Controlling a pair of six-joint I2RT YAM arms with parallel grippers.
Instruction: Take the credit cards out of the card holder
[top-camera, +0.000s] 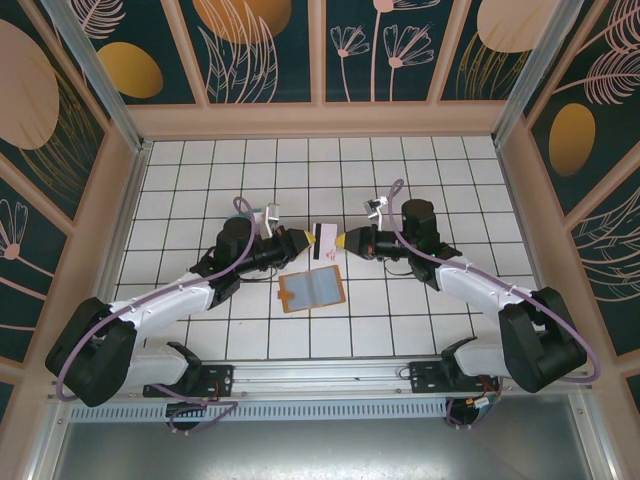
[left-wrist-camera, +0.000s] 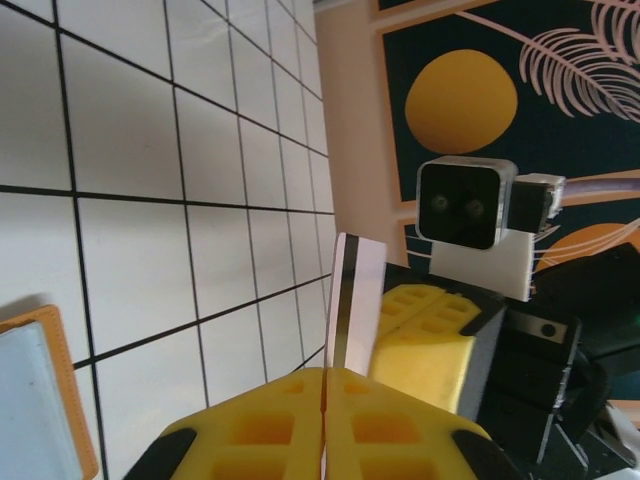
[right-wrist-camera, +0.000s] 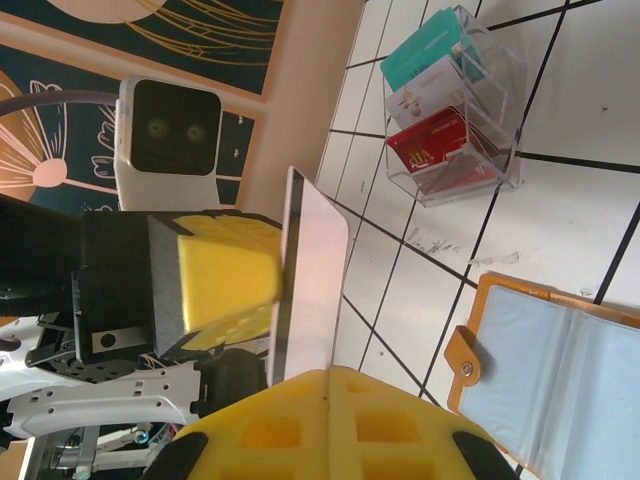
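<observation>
Left claw: the left claw (top-camera: 305, 241) was closed, its yellow fingers (left-wrist-camera: 260, 430) pressed together on one long edge of a card (top-camera: 323, 241).
Right claw: the right claw (top-camera: 342, 241) was closed too, pinching the opposite edge of the same card, so the two claws faced each other tip to tip with the card between them.
Card: pale-faced with a dark stripe along one long edge; it was held roughly flat above the table, clear of the tiles. From the left wrist it rose straight out of that claw's tips (left-wrist-camera: 325, 385), with the other claw's yellow pads just behind it.
Card holder: the orange card holder (top-camera: 311, 290) lay open and flat on the tiled table (top-camera: 450, 190), below the two claws and a little toward the arm bases. Its grey-clear sleeves faced up and a small snap tab (right-wrist-camera: 465, 360) stuck out at one side. Neither claw touched it.
Rack: a clear rack (right-wrist-camera: 455, 110) stood on the tiles beside the left claw, on the side away from the bases.
Rack contents: a teal card (right-wrist-camera: 430, 50), a pale card (right-wrist-camera: 425, 90) and a red card (right-wrist-camera: 435, 145), stacked in tiers.
</observation>
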